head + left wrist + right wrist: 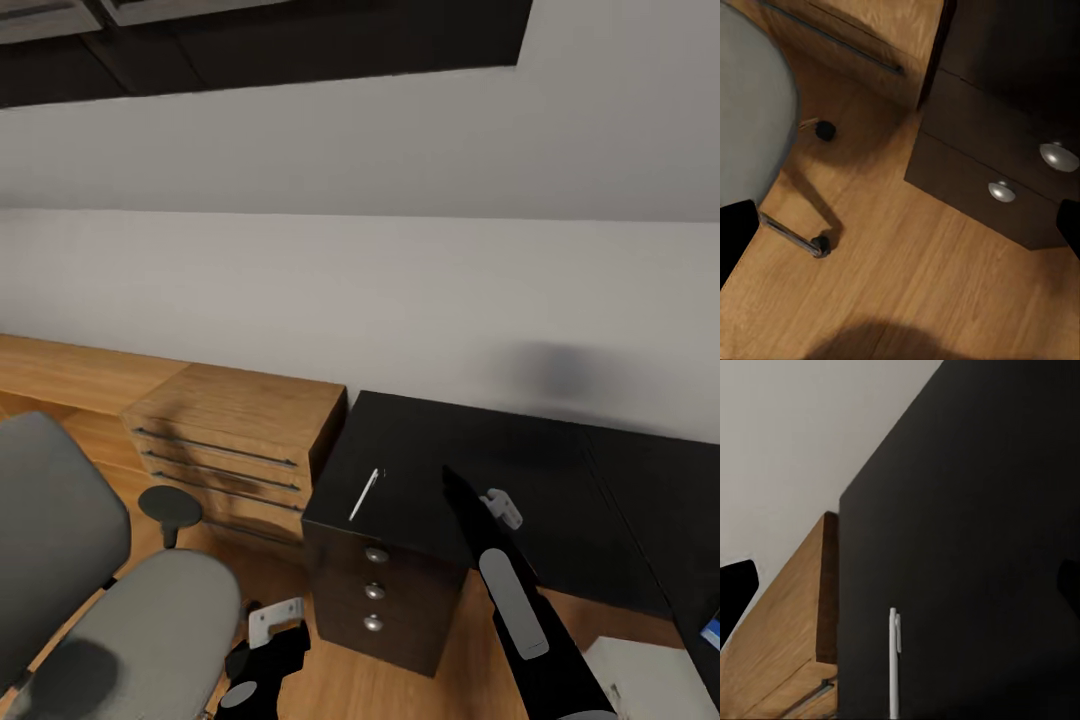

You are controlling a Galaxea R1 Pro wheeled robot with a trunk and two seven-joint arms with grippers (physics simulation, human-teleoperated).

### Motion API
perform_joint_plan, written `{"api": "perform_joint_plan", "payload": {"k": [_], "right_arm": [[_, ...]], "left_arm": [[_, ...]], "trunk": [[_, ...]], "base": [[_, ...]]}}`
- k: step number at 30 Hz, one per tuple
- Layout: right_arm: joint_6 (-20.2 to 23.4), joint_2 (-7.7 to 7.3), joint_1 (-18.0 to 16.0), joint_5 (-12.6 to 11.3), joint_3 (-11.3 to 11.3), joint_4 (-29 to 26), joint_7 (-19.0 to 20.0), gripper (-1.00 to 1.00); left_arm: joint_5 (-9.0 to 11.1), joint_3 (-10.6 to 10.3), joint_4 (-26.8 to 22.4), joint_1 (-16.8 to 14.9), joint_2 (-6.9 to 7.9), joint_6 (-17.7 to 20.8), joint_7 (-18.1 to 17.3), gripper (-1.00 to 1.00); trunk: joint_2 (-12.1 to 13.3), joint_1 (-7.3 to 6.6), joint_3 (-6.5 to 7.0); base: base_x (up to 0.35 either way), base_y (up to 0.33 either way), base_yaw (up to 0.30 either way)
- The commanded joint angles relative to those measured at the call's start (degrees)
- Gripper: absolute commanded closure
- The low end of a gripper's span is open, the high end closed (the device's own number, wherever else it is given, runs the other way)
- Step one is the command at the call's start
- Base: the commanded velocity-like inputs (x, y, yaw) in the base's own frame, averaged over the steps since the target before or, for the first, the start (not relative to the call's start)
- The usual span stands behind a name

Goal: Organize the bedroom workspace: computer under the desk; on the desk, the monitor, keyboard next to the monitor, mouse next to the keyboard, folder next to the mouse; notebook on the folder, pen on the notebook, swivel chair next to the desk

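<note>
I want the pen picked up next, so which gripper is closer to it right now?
Right. The right gripper hangs over the desk just beside the pen, which lies ahead of its fingers. The left gripper is low by the swivel chair, below desk height.

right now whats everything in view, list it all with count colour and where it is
pen: one, white, lying on the desk top near its left end
desk: one, glossy black top, along the pale wall
drawer unit: one, black, three round silver knobs, under the desk's left end
dresser: one, oak, low, left of the desk
swivel chair: one, grey, black armrest, on the wood floor at lower left
computer: one, pale grey, on the floor at lower right, partly cut off
left end effector: one, black and grey, low beside the chair seat
right end effector: one, over the desk, right of the pen
</note>
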Motion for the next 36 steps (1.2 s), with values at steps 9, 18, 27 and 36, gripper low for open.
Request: {"api": "perform_joint_plan", "payload": {"k": [9,18,27,36], "right_arm": [[0.19,0.00,-0.02,-0.14,0.01,0.26,-0.36,-1.00],[0.14,-0.15,-0.02,0.10,-0.07,0.17,-0.36,-1.00],[-0.96,-0.11,-0.02,0.14,-0.05,0.22,-0.47,-1.00],[-1.27,-0.22,-0.02,0.00,-0.19,-0.11,-0.26,-1.00]], "left_arm": [[0.22,-0.19,-0.17,-0.09,0.10,0.29,0.42,-1.00],[0.22,-0.21,-0.11,-0.08,0.09,0.30,0.42,-1.00],[0.24,-0.22,-0.09,-0.08,0.06,0.30,0.42,-1.00],[0.27,-0.22,0.00,-0.08,0.06,0.30,0.41,-1.00]], "trunk": [[-0.05,0.00,-0.07],[-0.05,0.00,-0.07],[-0.05,0.00,-0.07],[-0.05,0.00,-0.07]], "base": [[0.000,0.042,0.274],[0.000,0.001,0.274],[0.000,0.000,0.270],[0.000,0.000,0.062]]}}
